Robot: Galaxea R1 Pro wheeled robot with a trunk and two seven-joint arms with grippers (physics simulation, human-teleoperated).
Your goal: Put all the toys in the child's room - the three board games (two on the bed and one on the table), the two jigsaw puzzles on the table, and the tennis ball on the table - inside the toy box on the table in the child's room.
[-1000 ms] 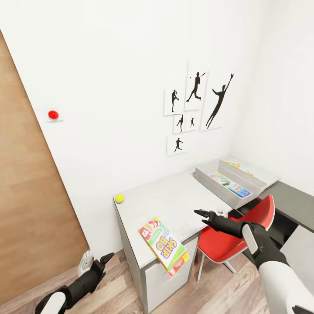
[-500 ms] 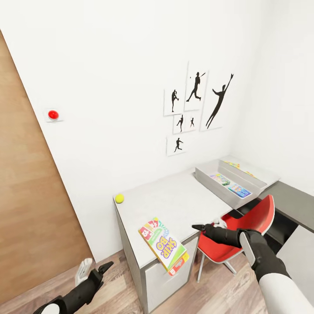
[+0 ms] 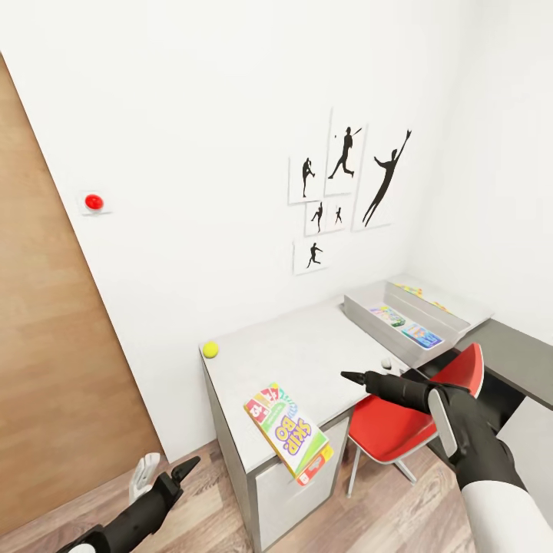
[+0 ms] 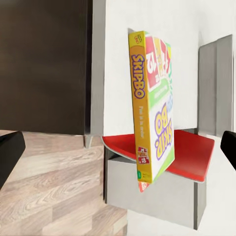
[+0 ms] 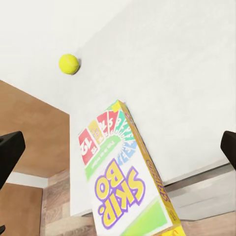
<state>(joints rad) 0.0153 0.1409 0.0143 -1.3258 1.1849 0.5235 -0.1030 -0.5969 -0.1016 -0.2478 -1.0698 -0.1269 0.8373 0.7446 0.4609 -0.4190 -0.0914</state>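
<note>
1. Well, our largest item is the surface (image 3: 307, 349), pale grey against the wall.
2. At its far end we see the toy box (image 3: 367, 316) with colourful flat pieces inside.
3. The Skip-Bo board game (image 3: 289, 432) overhangs the near edge.
4. Our right gripper (image 3: 367, 378) hovers with fingers spread, empty; our left gripper (image 3: 165, 468), low over the floor, likewise spread.
5. The tennis ball (image 3: 210, 349) sits at the corner by the wall.

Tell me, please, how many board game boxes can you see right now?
3: the Skip-Bo box overhanging the table's front edge, two smaller ones inside the toy box. Others may be hidden.
</note>
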